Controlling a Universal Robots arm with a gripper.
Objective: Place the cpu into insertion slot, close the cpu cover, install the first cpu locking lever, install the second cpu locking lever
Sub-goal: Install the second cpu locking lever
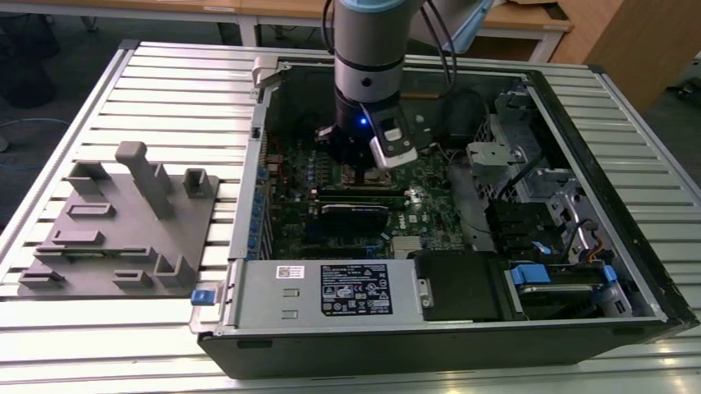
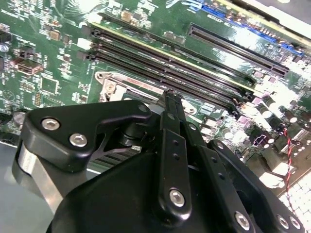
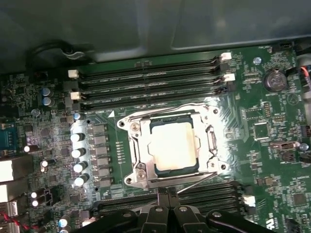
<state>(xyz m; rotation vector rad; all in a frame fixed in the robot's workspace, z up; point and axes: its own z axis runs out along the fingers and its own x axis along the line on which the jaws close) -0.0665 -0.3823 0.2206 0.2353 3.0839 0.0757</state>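
Observation:
In the first wrist view the cpu, a dull silver square, lies in the insertion slot on the green motherboard. The cpu cover, a thin silver frame, lies flat around it. A thin wire lever runs along the slot's edge on the gripper's side, another along the opposite edge. My gripper is shut, its black fingertips together just off the slot's edge beside the nearer lever. In the second wrist view the gripper points down at the slot's metal rim. In the exterior view the gripper hangs over the board inside the case.
Long black memory slots flank the socket on both sides. A row of capacitors stands beside it. The open computer case walls the board in. A grey power supply box sits at the front. A grey fixture block lies on the exterior view's left.

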